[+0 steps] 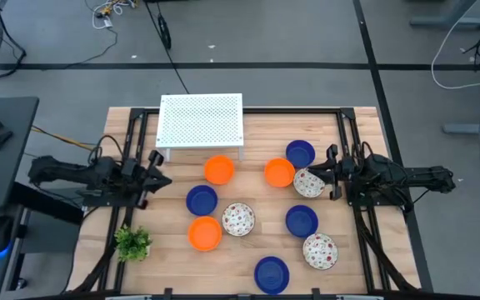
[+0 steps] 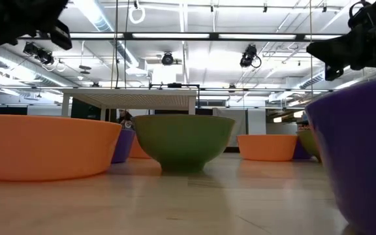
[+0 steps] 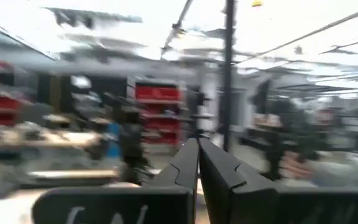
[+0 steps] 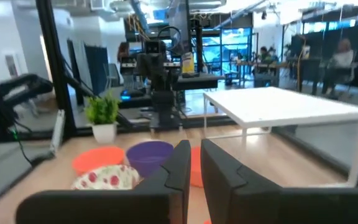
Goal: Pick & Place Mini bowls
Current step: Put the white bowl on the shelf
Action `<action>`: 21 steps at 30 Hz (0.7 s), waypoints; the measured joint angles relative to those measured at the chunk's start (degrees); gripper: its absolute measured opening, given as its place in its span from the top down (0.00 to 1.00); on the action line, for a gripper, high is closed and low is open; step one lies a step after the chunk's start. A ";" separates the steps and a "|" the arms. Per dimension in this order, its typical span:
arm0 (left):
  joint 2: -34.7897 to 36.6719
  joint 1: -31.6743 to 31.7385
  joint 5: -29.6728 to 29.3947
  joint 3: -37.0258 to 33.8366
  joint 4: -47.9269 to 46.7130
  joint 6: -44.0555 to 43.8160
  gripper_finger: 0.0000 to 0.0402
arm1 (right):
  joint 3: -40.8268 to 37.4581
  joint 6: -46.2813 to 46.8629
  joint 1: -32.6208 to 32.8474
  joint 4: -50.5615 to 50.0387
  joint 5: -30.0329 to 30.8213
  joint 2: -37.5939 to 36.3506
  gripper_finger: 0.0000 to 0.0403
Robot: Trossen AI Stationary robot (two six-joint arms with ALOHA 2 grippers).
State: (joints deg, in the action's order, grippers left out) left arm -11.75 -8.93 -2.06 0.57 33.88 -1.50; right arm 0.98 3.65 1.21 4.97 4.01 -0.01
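Note:
Several mini bowls rest on their bases on the wooden table: orange ones (image 1: pixel 218 169) (image 1: pixel 279 172) (image 1: pixel 205 233), blue ones (image 1: pixel 300 153) (image 1: pixel 201 200) (image 1: pixel 302 220) (image 1: pixel 272 274), speckled white ones (image 1: pixel 308 182) (image 1: pixel 237 219) (image 1: pixel 319 251). My left gripper (image 1: pixel 161 171) (image 3: pixel 199 155) is shut, above the table's left side, left of the orange bowl. My right gripper (image 1: pixel 325 172) (image 4: pixel 194 158) hovers at the right, beside the speckled bowl (image 4: pixel 107 177), with its fingers almost together. Neither gripper holds anything.
A white perforated rack (image 1: pixel 201 121) stands at the table's far side on legs. A small green plant (image 1: pixel 132 242) sits near the left near corner. Black frame rails (image 1: pixel 365 225) run along both sides. Bare wood (image 1: pixel 248 146) lies between the rack and the bowls.

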 joint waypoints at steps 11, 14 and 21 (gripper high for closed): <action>-34.81 -9.32 -15.87 18.62 -4.95 0.66 0.96 | 0.02 -0.89 -0.07 2.58 2.48 0.33 0.90; -44.50 -13.43 -22.57 24.68 -8.42 0.66 0.96 | 0.01 0.22 -0.07 1.68 3.06 0.33 0.90; -62.81 -19.46 -29.11 39.15 -16.53 -0.93 0.95 | 0.01 -3.37 -0.07 2.23 3.09 0.39 0.90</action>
State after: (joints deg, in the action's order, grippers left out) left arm -74.56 -28.38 -31.17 39.72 17.35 -2.43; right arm 0.99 0.28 1.15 7.20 7.10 0.38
